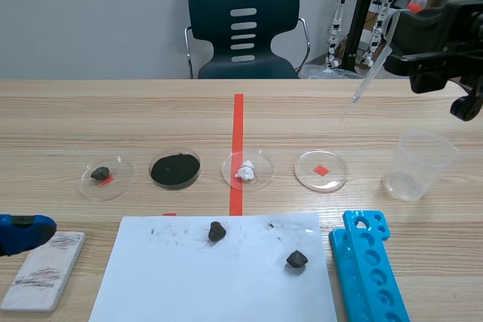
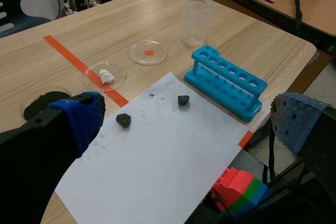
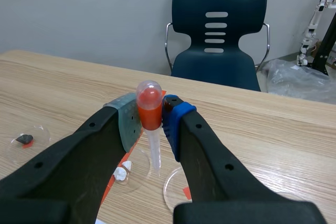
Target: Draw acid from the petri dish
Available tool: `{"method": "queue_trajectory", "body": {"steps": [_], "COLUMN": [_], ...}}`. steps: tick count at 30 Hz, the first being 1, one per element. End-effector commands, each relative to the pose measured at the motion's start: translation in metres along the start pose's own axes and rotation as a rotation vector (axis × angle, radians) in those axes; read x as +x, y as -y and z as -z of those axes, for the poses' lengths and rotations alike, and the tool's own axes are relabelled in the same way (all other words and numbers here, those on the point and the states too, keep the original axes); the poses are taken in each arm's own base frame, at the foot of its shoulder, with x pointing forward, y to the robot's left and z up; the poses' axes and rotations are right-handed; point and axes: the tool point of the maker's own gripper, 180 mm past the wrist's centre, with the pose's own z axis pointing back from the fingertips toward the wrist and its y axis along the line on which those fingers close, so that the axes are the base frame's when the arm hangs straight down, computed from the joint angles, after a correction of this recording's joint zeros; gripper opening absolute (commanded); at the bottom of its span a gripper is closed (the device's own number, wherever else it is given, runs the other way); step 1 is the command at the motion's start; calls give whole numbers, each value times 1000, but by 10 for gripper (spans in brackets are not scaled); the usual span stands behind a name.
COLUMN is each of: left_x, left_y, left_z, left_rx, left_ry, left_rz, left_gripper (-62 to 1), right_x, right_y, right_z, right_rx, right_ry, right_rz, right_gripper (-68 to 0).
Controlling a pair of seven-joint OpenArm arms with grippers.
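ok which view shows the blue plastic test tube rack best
The left wrist view: the whole blue plastic test tube rack shows there, uncut. The scene view cuts off its near end; the right wrist view misses it.

clear plastic dropper (image 3: 151, 125), matt wooden table (image 1: 113, 118), glossy plastic rack (image 1: 370, 269)

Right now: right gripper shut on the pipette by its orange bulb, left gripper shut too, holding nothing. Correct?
No. The left gripper is open, not shut: the left wrist view shows its fingers wide apart, holding nothing. The right gripper is shut on the pipette by its orange bulb.
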Motion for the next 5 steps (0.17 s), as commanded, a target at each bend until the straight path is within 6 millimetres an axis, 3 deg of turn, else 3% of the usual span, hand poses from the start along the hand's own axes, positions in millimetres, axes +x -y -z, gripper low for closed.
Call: {"method": "queue_trajectory", "body": {"steps": [1, 5], "left_x": [4, 4], "left_y": [2, 2], "left_z": [0, 0], "left_rx": [-4, -4], "left_ry": [19, 19], "left_rz": [-8, -8], "left_gripper": [14, 14], "right_x": [8, 8], "right_y": [2, 2], "right_z": [-1, -1], "right_rx": [-1, -1], "right_ry": [20, 20], "right_rz": [-15, -15], "right_gripper": [-564, -564]}}
